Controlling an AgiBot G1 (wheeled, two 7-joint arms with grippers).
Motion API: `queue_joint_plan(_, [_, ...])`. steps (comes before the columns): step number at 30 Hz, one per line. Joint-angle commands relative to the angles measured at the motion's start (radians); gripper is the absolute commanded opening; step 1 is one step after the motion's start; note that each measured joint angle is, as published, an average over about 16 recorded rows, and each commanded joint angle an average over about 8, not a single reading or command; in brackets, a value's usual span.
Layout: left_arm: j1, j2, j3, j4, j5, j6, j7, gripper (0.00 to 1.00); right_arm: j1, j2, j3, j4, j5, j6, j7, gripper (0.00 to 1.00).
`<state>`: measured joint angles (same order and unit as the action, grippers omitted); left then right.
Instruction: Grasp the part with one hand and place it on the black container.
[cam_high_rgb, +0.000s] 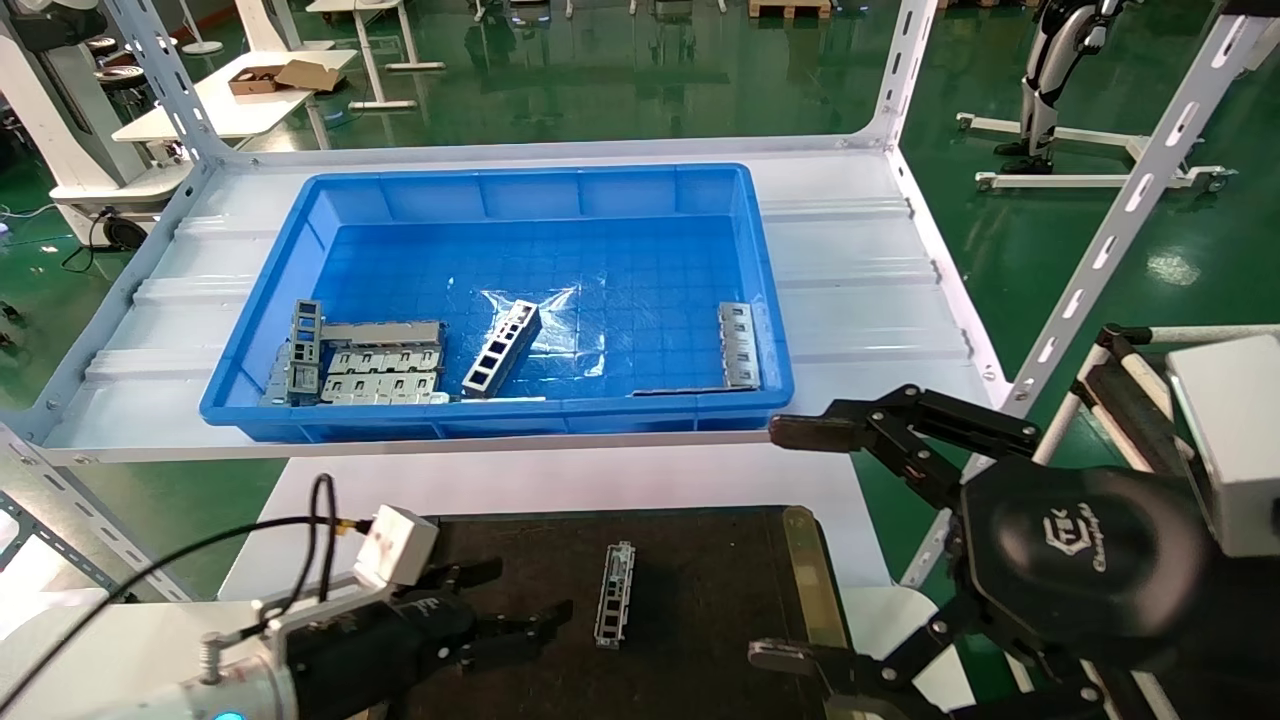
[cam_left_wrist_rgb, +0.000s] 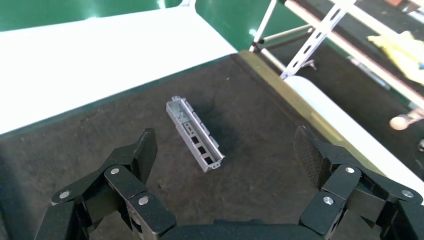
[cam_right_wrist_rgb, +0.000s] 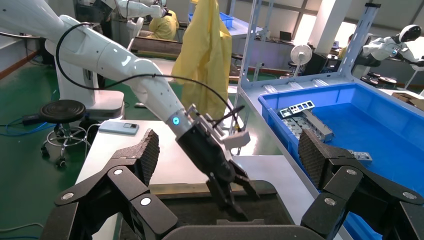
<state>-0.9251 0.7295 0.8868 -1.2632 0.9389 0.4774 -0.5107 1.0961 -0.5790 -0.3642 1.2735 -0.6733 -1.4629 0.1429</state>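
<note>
left wrist view: slim grey metal part (cam_left_wrist_rgb: 195, 134) lies on felt-like black container (cam_left_wrist_rgb: 260, 125).

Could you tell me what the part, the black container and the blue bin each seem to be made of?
The part looks like thin sheet metal: dull grey, folded walls, punched square openings. The black container has a matte dark surface, seemingly felt or rubber matting, with a brass-coloured strip along its edge, probably metal. The blue bin looks like moulded plastic: glossy, with ribbed walls and a gridded floor.
</note>
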Motion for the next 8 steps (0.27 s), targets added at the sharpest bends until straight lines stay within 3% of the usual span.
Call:
queue_joint_plan(1, [0.011, -0.019, -0.034, 0.0, -0.031, 0.041, 0.042, 1.0, 0.0, 0.0, 0.0, 0.0, 0.0, 0.0, 0.0, 1.0])
queue_joint_plan(8, [0.022, -0.038, -0.097, 0.017, -0.089, 0.124, 0.132, 1.0, 0.0, 0.0, 0.0, 0.0, 0.0, 0.0, 0.0, 1.0])
